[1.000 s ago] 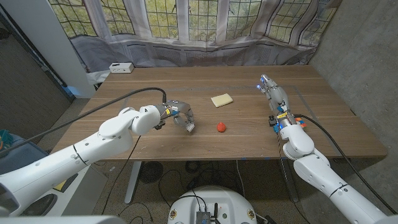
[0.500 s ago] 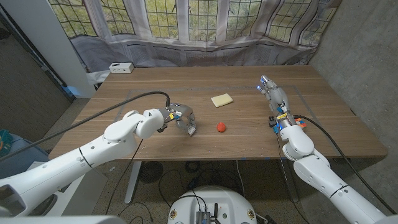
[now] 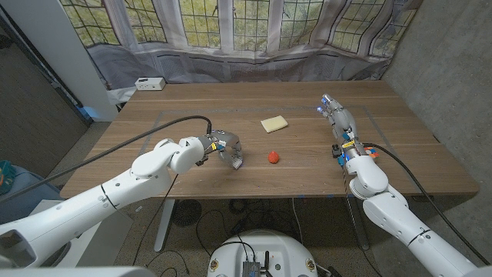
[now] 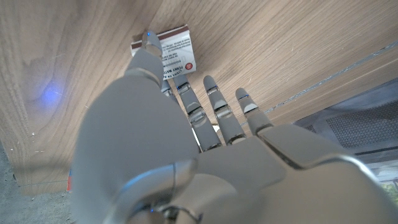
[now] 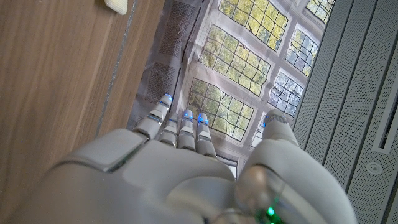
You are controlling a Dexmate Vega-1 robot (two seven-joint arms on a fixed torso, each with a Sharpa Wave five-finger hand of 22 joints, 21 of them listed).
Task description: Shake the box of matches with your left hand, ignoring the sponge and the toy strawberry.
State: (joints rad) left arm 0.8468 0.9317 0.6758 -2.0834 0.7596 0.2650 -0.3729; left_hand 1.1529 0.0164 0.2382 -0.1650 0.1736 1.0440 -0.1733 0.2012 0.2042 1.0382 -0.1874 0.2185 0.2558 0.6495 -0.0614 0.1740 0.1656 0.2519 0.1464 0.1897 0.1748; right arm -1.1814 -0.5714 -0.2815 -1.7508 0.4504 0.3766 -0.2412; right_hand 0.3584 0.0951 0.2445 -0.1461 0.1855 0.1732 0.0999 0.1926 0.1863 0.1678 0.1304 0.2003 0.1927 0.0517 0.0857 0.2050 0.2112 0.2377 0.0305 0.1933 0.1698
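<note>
The box of matches point(image 4: 177, 50) is held in my left hand just above the wooden table point(image 3: 323, 165), white with a printed label and a brown striking edge. My left hand point(image 3: 225, 146) grips it between thumb and fingers, and the thumb tip sits at the box's corner. In the head view the box point(image 3: 237, 162) shows just under the fingertips. My right hand point(image 3: 340, 123) stands on its edge at the table's right side, fingers straight and holding nothing; it also shows as my right hand point(image 5: 186, 162).
A yellow sponge point(image 3: 274, 123) lies past the table's middle, and a red toy strawberry point(image 3: 273, 157) sits just right of my left hand. A small white box point(image 3: 149, 83) rests at the far left corner. Windows stand behind the table.
My left arm has crept a little to the right and toward the near edge, bringing the held matchbox down toward the table. The right hand has not moved.
</note>
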